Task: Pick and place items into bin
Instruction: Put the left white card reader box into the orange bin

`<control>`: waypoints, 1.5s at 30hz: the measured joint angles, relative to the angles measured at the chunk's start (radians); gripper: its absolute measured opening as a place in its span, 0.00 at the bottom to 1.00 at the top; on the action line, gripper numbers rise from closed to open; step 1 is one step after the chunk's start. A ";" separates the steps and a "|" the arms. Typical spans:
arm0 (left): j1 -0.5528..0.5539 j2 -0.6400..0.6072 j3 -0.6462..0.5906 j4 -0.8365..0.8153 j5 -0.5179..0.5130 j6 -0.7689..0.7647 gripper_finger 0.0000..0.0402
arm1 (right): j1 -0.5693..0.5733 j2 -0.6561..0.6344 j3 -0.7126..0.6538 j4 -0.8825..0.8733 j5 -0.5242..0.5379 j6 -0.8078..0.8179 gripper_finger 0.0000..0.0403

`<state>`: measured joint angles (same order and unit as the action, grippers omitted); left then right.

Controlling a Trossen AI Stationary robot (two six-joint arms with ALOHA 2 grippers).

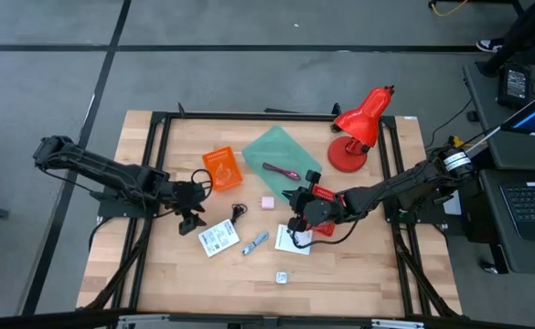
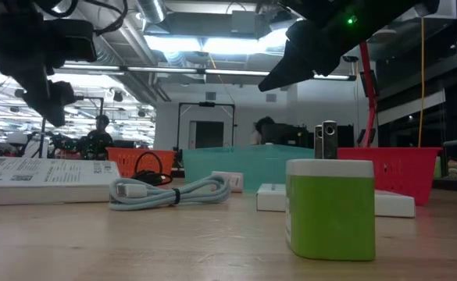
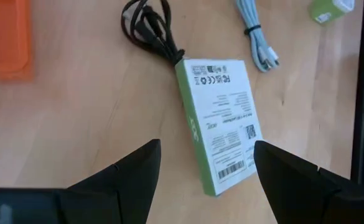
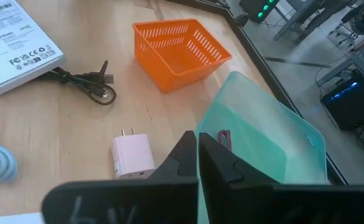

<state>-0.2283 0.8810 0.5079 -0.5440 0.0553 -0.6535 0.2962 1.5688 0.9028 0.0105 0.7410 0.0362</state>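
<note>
Three bins sit mid-worktop (image 1: 148,274): teal bin (image 1: 281,153), orange basket (image 1: 221,169) and red basket. White-green box (image 1: 218,238) lies just in front of left pincer (image 1: 191,222), whose fingers stand wide above it, apart. Black cable (image 3: 149,26) touches the box's corner. Pale blue cable (image 1: 254,242) beside it. Right pincer (image 1: 297,224), pressed closed and empty, hovers near pink charger (image 4: 132,157).
</note>
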 joint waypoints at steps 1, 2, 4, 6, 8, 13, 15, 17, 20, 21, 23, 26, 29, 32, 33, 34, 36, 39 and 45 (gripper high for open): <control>0.000 0.002 -0.007 0.006 0.000 -0.011 0.63 | 0.000 0.000 0.000 0.000 0.000 -0.006 0.00; 0.000 0.002 -0.016 0.010 0.000 -0.022 0.63 | 0.000 0.000 0.000 0.000 0.000 -0.009 0.00; 0.000 0.002 -0.043 0.045 0.004 -0.047 0.63 | 0.000 0.000 0.000 0.000 0.000 -0.015 0.00; 0.000 0.002 -0.081 0.076 0.024 -0.074 0.63 | 0.000 0.000 0.000 0.000 -0.001 -0.015 0.00; 0.000 0.002 -0.118 0.106 0.039 -0.095 0.63 | 0.000 0.000 0.000 0.000 -0.015 -0.014 0.00; 0.000 0.002 -0.171 0.172 0.045 -0.112 0.63 | 0.001 0.000 0.000 0.000 -0.036 0.011 0.00; 0.000 0.002 -0.191 0.230 0.055 -0.122 0.63 | 0.001 0.000 0.000 0.000 -0.036 0.013 0.00; 0.000 0.002 -0.217 0.291 0.087 -0.131 0.63 | 0.001 0.000 0.000 0.000 -0.036 0.015 0.00; -0.001 0.002 -0.251 0.336 0.096 -0.160 0.63 | 0.002 0.000 0.000 0.000 -0.037 0.035 0.00; -0.001 0.002 -0.264 0.344 0.095 -0.170 0.63 | 0.002 0.000 0.000 0.000 -0.037 0.037 0.00; -0.001 0.002 -0.286 0.356 0.096 -0.186 0.63 | 0.002 0.000 0.000 0.000 -0.039 0.037 0.00; -0.001 0.002 -0.298 0.369 0.096 -0.198 0.63 | 0.002 0.000 0.000 0.000 -0.039 0.037 0.00; -0.001 0.002 -0.304 0.394 0.100 -0.198 0.63 | 0.002 0.000 0.000 0.000 -0.039 0.037 0.00; -0.001 0.002 -0.304 0.424 0.128 -0.199 0.63 | 0.002 0.000 0.000 0.000 -0.039 0.037 0.00; -0.001 0.002 -0.304 0.425 0.132 -0.199 0.63 | 0.002 0.000 0.000 0.000 -0.039 0.037 0.00; -0.001 0.002 -0.304 0.423 0.133 -0.201 0.63 | 0.002 0.000 0.000 0.000 -0.039 0.037 0.00; -0.001 0.002 -0.304 0.423 0.133 -0.207 0.63 | 0.002 0.000 0.000 0.000 -0.039 0.037 0.00; -0.001 0.010 -0.304 0.421 0.133 -0.215 0.63 | 0.002 0.000 0.000 0.000 -0.039 0.038 0.00; -0.004 0.060 -0.304 0.428 0.147 -0.216 0.63 | 0.003 0.000 0.000 0.000 -0.039 0.038 0.00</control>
<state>-0.2326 0.9412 0.2043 -0.1163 0.2027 -0.8700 0.2988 1.5692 0.9028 0.0109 0.7025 0.0738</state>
